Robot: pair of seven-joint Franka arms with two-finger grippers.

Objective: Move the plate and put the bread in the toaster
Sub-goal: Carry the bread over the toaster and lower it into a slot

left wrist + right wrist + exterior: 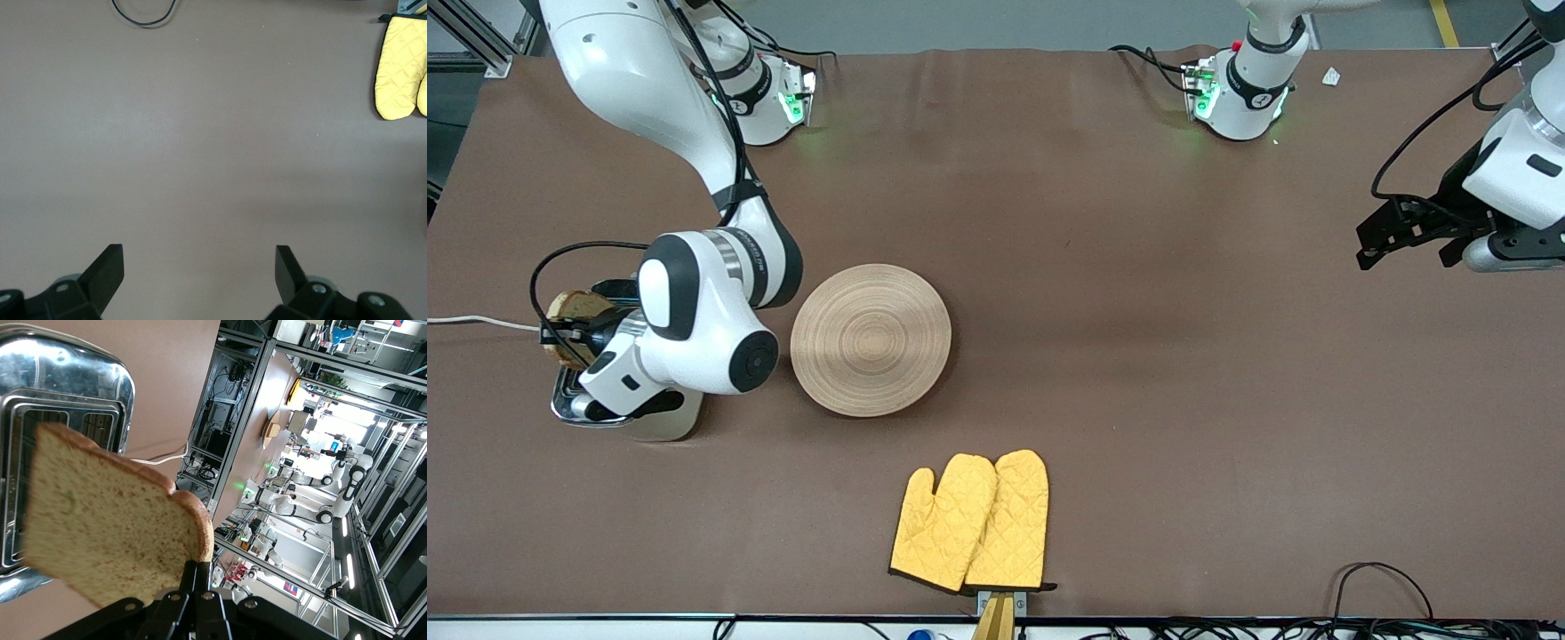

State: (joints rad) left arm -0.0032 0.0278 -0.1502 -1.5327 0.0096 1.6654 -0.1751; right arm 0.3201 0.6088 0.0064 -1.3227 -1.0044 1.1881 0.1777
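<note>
The bread [113, 527] is a speckled tan slice with a brown crust, held on edge in my right gripper [203, 568], which is shut on it. It hangs over the toaster [60, 393], whose chrome top and two slots show beneath it. In the front view the bread [569, 311] shows at the right arm's end of the table over the toaster [574, 404], mostly hidden by the arm. The round light-wood plate [871, 339] lies flat beside the toaster. My left gripper [199, 267] is open and empty, waiting above bare table at the left arm's end [1392, 233].
A pair of yellow oven mitts [974, 522] lies near the table's front edge, nearer the front camera than the plate; one also shows in the left wrist view [400, 67]. The toaster's white cord [471, 321] runs off the table's end. A black cable [1383, 578] loops at the front edge.
</note>
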